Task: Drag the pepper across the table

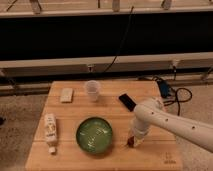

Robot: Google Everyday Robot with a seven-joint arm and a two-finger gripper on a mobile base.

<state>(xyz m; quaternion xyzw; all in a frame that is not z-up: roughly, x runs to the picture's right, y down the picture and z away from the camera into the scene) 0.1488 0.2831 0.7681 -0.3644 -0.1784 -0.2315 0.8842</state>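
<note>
— Wood worktop: where's the pepper?
— Near the front edge, under the claw — grip unclear. Green bowl blocks leftward; bare planks lie rightward, phone behind.

Table in lower centre of frame; bowl in middle; bottle at left; cup and sponge behind; phone right of cup; gripper on pepper, right of bowl
</note>
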